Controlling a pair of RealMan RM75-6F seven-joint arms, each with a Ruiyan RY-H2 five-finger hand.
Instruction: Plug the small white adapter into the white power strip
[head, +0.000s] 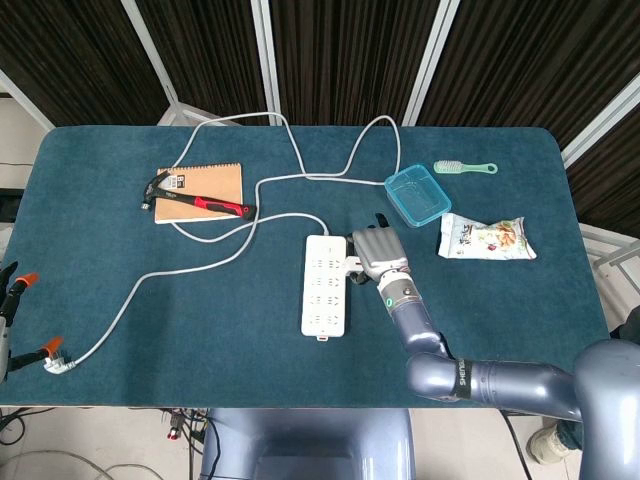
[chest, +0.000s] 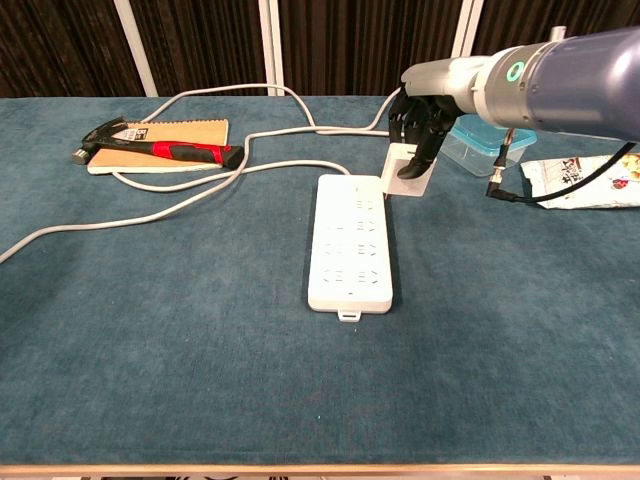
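One right hand (chest: 420, 130) pinches the small white adapter (chest: 404, 174) between dark fingertips, beside the power strip's (chest: 348, 243) far right edge.

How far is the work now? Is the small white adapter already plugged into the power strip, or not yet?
Not yet. Done: the right hand holds the small white adapter, lifted off the table. In hand: the adapter hangs at the far right edge of the white power strip, apparently not seated in any socket. Left: line it up over a socket, press it in, release. The left hand is in view.
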